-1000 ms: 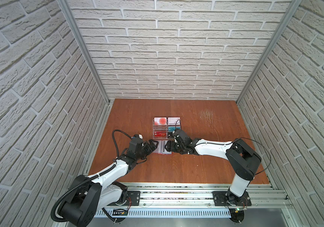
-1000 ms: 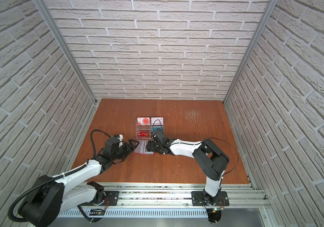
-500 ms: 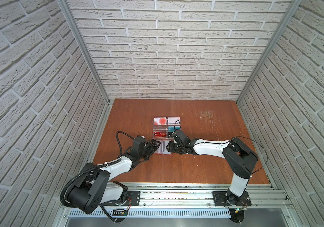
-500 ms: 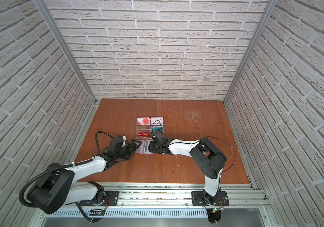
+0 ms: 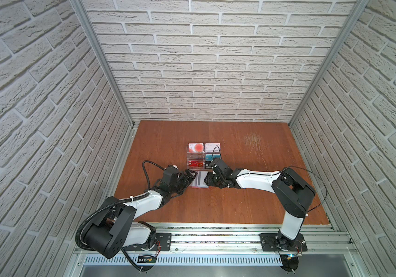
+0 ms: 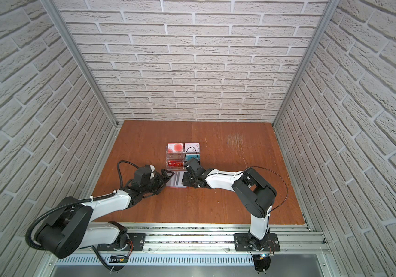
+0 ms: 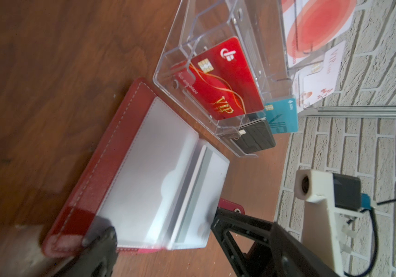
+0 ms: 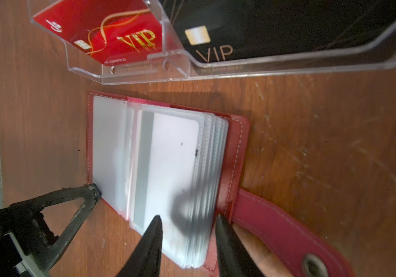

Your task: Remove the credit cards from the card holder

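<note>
**Right claw (image 8: 188,218) closing on sleeves**

Narrower than a second ago, straddling card holder's (image 8: 239,134) sleeve stack (image 8: 212,167); grip uncertain. Left claw (image 7: 162,225) moved in, wide open, empty, one tip on the cover. Holder lies open on worktop (image 5: 216,208), just nearside of clear rack (image 8: 129,74).

Top views: high over the table's (image 5: 216,211) front edge, tilted down toward the back wall (image 5: 204,72); far off, whole table in frame.
Left wrist: very close, low over the table, facing the holder (image 7: 144,172) and rack (image 7: 187,36).
Right wrist: very close, facing the holder from the opposite side, rack beyond.
Shared: holder and rack in all four views.
</note>
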Controlling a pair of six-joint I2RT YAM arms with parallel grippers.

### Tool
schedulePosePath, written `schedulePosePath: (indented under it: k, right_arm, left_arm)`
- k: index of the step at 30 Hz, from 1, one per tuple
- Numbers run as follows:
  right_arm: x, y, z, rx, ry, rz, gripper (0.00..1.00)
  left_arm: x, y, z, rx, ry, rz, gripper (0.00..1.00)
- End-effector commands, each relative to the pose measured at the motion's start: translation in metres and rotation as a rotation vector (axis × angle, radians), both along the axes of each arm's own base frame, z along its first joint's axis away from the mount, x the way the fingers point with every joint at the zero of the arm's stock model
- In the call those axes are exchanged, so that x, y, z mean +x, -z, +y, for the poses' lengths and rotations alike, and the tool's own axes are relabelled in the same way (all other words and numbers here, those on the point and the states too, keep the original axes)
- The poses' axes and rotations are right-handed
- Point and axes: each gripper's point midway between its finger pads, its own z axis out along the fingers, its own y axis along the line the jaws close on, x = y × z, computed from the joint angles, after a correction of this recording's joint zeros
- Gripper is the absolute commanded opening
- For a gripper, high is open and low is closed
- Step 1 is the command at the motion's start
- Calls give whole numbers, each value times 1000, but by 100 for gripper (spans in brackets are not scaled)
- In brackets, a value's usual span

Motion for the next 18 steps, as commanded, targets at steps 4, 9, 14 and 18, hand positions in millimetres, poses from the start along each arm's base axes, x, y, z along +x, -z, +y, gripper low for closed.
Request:
schedulePosePath:
  k: [4, 9, 14, 18]
  right_arm:
    - [10, -37, 8, 20, -16, -85, 38]
    - [13, -32, 20, 46, -30, -70, 37]
    - [13, -24, 22, 45, -33, -55, 35]
    - [12, -16, 23, 46, -37, -40, 35]
  left_arm:
    - [19, -30, -5, -9, -7, -90, 98]
    - [21, -12, -1, -6, -29, -59, 98]
    - [18, 3, 0, -6, -31, -31, 98]
    - [14, 8, 5, 6, -40, -23, 98]
